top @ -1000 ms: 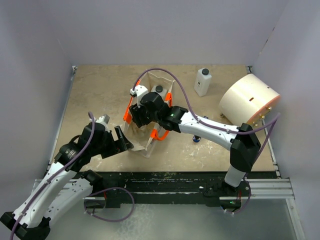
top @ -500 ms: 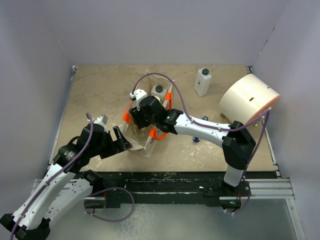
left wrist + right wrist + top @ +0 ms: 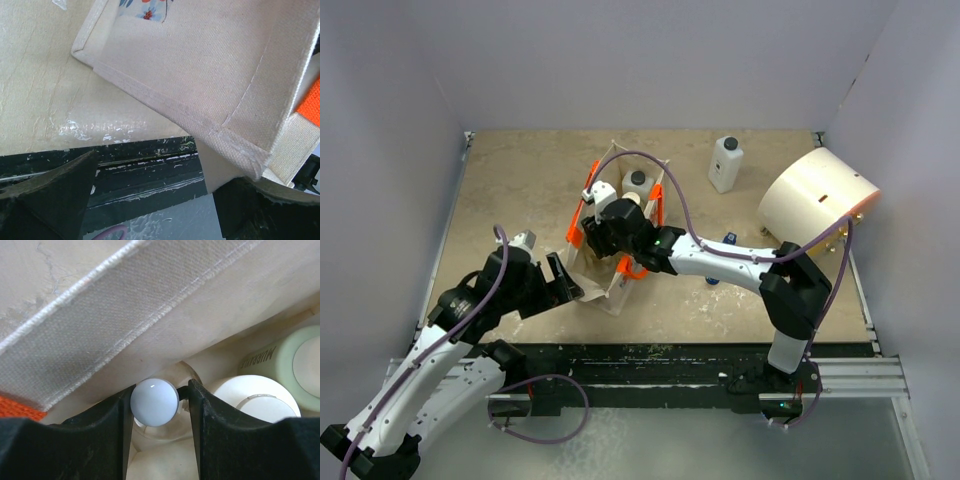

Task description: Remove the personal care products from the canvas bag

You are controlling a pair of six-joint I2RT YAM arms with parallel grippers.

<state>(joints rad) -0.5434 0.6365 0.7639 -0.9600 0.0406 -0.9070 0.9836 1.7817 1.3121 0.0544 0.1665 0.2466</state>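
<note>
Canvas bag stands mid-surface, mouth up, with the right arm reaching in from the right and the right gripper sunk into the opening. In the wrist view its jaws straddle the pale silver cap of a clear bottle. The left finger looks to touch the cap and a thin gap shows on the right, so the jaws are apart and not clamped. The cap faces straight up at the camera, so the bottle's long axis appears to run in line with the approach, and the lift likely goes straight out of the mouth. An olive bottle and a white round top crowd in just right of it. The left gripper sits at the bag's near-left bottom corner, jaws wide apart, with the corner at the right-hand finger only. The right arm is clearly the one placed for the pick. One white bottle stands on the far surface, well apart from the bag.
</note>
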